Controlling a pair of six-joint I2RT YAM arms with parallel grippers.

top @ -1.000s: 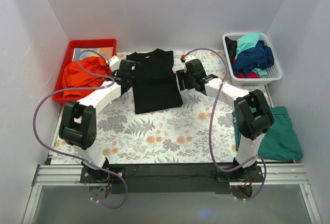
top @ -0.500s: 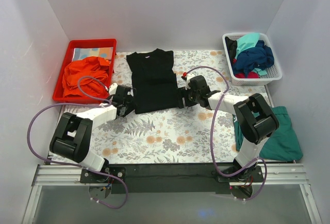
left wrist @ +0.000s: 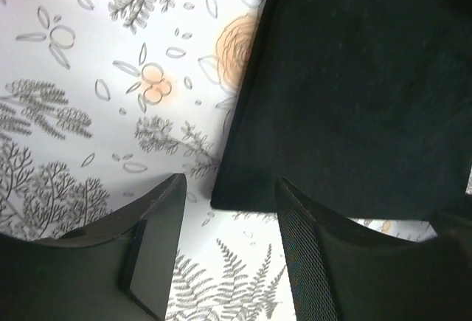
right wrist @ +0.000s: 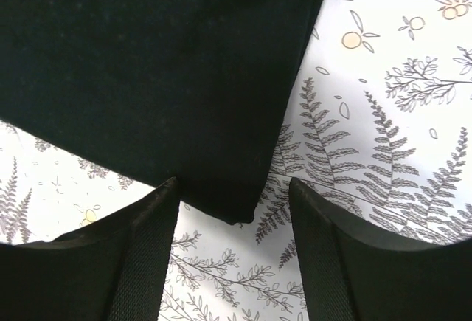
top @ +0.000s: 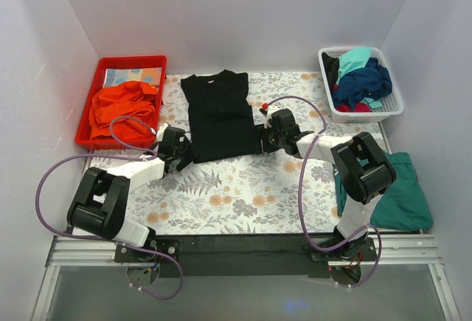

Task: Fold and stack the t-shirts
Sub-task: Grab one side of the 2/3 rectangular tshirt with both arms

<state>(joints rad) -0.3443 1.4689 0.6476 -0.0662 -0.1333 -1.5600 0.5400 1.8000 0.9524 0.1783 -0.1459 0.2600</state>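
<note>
Right gripper (right wrist: pixel 234 243), fingers (right wrist: pixel 144 251) spread apart, poised over the lower corner of a flat black t-shirt (right wrist: pixel 158 70) on a fern-and-flower printed tablecloth (right wrist: pixel 391 114).

One black t-shirt (top: pixel 220 118), one green t-shirt (top: pixel 402 197), perhaps four heaped shirts (top: pixel 363 79) in one basket (top: pixel 369 115), one red tray (top: pixel 133 60).

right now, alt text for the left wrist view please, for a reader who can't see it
The open left gripper hangs over a bottom corner of a black t-shirt lying flat on a floral tablecloth. The corner shows in the gap between the jaws, not gripped.
</note>
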